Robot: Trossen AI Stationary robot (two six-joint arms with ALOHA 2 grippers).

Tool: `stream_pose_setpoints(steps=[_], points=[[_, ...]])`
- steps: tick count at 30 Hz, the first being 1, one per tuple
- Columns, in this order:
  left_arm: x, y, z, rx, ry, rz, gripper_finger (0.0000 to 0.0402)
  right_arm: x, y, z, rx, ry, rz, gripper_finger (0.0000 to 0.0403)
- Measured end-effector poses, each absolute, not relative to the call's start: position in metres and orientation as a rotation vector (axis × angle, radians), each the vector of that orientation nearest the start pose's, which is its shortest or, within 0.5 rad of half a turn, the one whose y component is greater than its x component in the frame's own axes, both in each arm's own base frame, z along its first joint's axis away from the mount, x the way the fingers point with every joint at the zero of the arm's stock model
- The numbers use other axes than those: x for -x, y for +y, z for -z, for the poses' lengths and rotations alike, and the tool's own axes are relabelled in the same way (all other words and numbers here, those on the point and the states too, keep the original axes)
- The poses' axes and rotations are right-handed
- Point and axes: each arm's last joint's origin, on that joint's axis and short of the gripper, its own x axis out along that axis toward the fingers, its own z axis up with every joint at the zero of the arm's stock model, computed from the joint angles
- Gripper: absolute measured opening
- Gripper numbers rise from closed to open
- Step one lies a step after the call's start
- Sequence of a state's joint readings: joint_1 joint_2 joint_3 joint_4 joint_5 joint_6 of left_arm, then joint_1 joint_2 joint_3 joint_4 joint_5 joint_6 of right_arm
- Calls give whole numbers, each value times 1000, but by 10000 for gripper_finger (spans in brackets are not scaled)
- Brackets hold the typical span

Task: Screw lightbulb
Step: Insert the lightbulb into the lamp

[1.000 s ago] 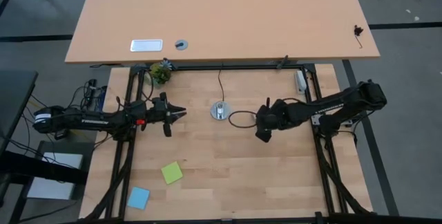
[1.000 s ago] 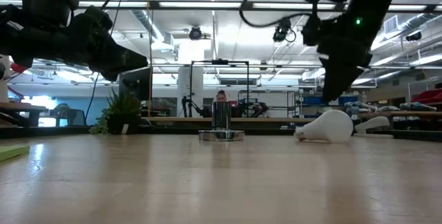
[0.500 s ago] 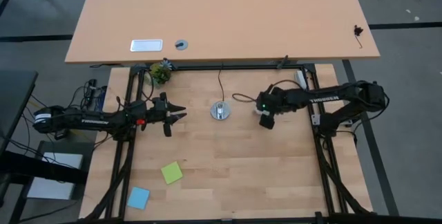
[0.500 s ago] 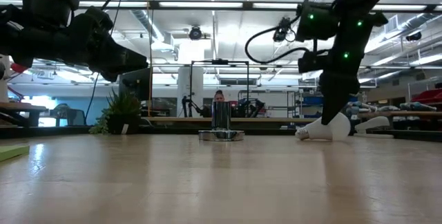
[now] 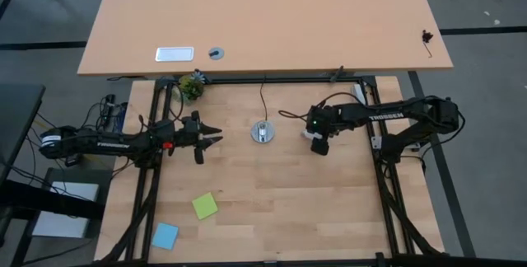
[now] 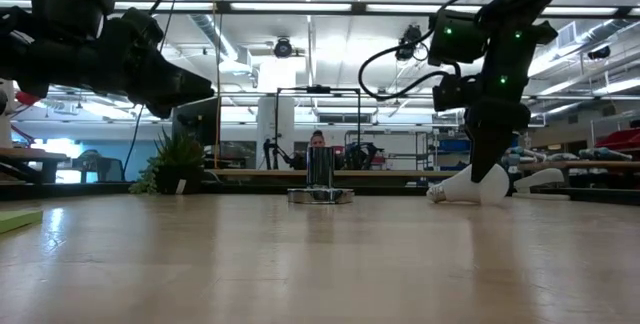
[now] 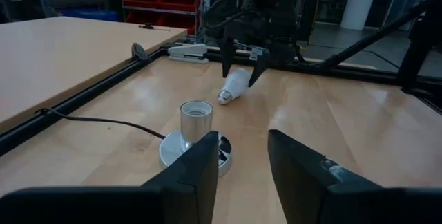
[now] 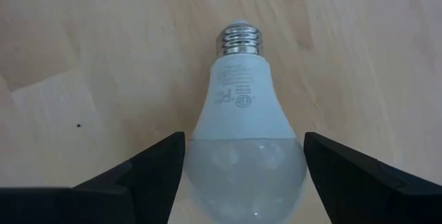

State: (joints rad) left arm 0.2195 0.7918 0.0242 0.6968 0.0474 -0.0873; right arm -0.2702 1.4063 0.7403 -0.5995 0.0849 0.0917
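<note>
The white lightbulb lies on its side on the table, right of the silver socket, with its screw base toward the socket. My right gripper points steeply down over it, open, one finger on each side of the glass globe. My left gripper hangs level at the table's left, open and with nothing between its fingers, pointing at the socket. In the low view the bulb rests behind the right gripper's fingers. My right gripper's fingers stand close against the two sides of the bulb's glass globe, coming from above and lying across the bulb. I cannot tell whether they touch it. The bulb rests on its side on the table.
The socket's black cord runs to the far edge. A green note and a blue note lie near left. A small plant and a white stapler-like thing sit by the far rail. A person shows far behind.
My right gripper has swung toward the table's far edge and come down over the lightbulb, tipping to point more steeply down, and is still moving slowly with its fingers either side of the bulb. The bulb has stayed where it lay.
</note>
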Motion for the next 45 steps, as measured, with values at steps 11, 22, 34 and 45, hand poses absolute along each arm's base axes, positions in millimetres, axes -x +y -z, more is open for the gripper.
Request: stream_pose_setpoints(steps=[11,22,34,45], points=[[-146,31,-158,170,57,-167,134,-230,-55,-168,-203,1239,352,278],[-146,29,-156,409,60,-120,134,-248,-41,-187,-178,1152,286,273],[-151,23,-162,380,71,-73,143,-280,-22,-242,-121,954,197,245],[-173,21,-162,313,175,-68,144,-263,-10,-226,-430,1113,339,283]])
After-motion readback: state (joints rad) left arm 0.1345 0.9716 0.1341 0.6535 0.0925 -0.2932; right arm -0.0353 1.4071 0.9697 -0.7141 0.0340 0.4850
